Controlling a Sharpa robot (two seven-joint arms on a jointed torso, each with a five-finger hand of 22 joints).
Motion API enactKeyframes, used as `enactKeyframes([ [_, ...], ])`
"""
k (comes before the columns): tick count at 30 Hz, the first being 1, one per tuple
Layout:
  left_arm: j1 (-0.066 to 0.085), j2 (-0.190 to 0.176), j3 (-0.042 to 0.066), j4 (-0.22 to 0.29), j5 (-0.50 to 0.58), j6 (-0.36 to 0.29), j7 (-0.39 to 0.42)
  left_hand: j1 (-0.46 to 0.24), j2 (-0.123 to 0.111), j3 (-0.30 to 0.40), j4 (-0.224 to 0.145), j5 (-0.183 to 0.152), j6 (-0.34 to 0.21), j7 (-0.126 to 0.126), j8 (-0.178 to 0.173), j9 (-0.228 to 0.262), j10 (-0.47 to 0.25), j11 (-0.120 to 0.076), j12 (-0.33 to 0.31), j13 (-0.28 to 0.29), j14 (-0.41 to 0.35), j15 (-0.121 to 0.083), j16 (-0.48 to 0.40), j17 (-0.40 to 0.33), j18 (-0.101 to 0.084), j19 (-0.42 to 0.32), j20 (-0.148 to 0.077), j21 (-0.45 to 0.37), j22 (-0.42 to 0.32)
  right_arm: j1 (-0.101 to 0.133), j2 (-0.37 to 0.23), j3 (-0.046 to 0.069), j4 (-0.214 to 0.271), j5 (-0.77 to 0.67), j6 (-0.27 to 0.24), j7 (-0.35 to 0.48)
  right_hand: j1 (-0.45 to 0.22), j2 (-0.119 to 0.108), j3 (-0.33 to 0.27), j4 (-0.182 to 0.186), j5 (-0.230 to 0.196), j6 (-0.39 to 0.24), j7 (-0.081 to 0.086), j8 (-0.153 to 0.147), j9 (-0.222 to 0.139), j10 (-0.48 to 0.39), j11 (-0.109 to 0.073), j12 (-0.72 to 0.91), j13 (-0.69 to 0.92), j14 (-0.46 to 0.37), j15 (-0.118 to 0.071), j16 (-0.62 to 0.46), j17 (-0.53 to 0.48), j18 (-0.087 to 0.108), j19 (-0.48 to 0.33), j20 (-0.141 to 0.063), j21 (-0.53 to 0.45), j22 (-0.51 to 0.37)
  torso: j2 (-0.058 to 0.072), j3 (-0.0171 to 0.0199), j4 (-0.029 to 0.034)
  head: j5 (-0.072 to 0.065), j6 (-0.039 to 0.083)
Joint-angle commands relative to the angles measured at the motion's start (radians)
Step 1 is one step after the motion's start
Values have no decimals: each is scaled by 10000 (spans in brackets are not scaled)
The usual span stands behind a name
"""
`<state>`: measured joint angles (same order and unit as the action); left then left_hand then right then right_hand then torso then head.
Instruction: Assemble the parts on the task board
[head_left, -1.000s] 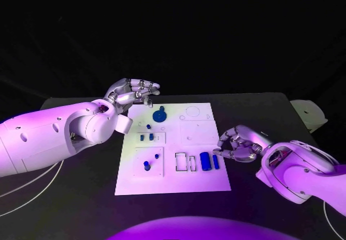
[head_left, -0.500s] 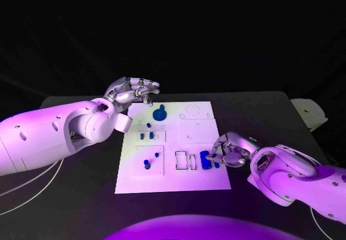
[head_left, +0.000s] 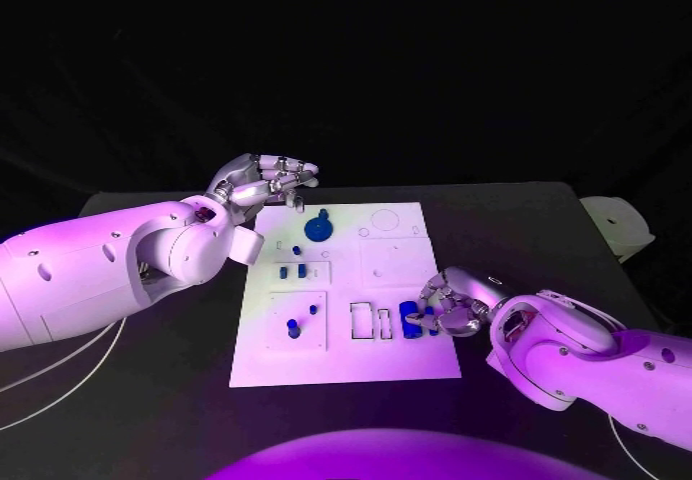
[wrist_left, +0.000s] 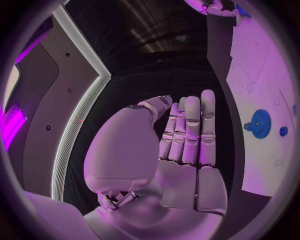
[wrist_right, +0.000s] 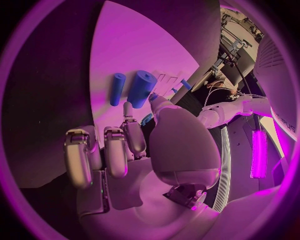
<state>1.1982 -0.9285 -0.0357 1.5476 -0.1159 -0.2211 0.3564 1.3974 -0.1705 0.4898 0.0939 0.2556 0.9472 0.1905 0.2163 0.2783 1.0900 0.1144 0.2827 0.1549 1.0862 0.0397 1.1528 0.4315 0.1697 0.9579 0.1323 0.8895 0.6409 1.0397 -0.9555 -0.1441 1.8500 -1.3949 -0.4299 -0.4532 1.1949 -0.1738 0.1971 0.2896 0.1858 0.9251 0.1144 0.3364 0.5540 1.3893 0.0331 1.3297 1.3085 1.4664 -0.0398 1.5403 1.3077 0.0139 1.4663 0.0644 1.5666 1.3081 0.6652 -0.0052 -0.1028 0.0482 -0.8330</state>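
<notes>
Black table (head_left: 534, 215) carries your white board (head_left: 346, 300) at centre, w/ blue parts on it: a gear (head_left: 319, 231) at the far end, two cylinders (head_left: 411, 322) near the right edge. Your right hand (head_left: 450, 305) sits over those cylinders, fingers (wrist_right: 115, 150) curled, prob. for a pick; can't tell if they're pinching one. Left hand (head_left: 264, 184) hovers off the far-left corner, fingers (wrist_left: 190, 132) straight, pressed together, holding nothing.

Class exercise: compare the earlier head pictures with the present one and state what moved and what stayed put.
The right hand moved in from beside the task board onto its right edge, and its fingers now reach the two blue cylinders; no grasp is visible yet. The left hand stayed raised at the board's far left corner, and the blue gear did not move.
</notes>
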Motion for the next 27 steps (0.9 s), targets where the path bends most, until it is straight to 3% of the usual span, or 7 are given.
enactKeyframes([
  [1,4,6,6,31,53,107,69,-41,70,-7,64,26,-86,-11,36,-16,-58,16,45,17,-17,23,-17,-13,144,60,21,-38,-15,-78,69,-19,-41,-130,337,-149,-71,34,-78,7,28,-30,-35,0,19,61,-9,18,13,897,21,63,1897,-139,1045,-1,42,2627,-3,2,-5,-23,11],
  [6,4,1,6,34,53,99,63,-53,83,-7,78,28,-87,-11,38,-16,-63,17,50,18,-17,25,-16,-14,144,62,22,-43,-19,-205,229,-29,-113,-215,381,-209,-8,30,-122,-11,-1,-1,-44,17,39,96,-18,75,86,900,16,70,1918,-139,1045,-2,42,2627,5,16,-4,3,17],
  [18,5,-17,6,47,53,89,50,-78,99,-10,104,29,-92,-9,40,-17,-73,19,58,20,-16,28,-14,-15,143,64,25,-53,-26,-364,416,-37,-228,-407,332,-409,182,69,-216,-11,20,113,-80,91,104,130,-44,143,195,900,-3,73,1924,-139,1045,-12,42,2627,3,5,3,-2,-4],
  [27,5,-31,6,54,54,86,49,-78,99,-10,104,29,-92,-9,40,-17,-73,19,58,20,-16,28,-14,-15,143,64,25,-53,-26,-387,368,-35,-58,-390,-677,-285,602,400,-116,-32,295,511,-266,405,289,412,-206,483,611,916,-133,99,2002,-139,1045,-108,42,2627,-4,15,14,-6,-23],
])
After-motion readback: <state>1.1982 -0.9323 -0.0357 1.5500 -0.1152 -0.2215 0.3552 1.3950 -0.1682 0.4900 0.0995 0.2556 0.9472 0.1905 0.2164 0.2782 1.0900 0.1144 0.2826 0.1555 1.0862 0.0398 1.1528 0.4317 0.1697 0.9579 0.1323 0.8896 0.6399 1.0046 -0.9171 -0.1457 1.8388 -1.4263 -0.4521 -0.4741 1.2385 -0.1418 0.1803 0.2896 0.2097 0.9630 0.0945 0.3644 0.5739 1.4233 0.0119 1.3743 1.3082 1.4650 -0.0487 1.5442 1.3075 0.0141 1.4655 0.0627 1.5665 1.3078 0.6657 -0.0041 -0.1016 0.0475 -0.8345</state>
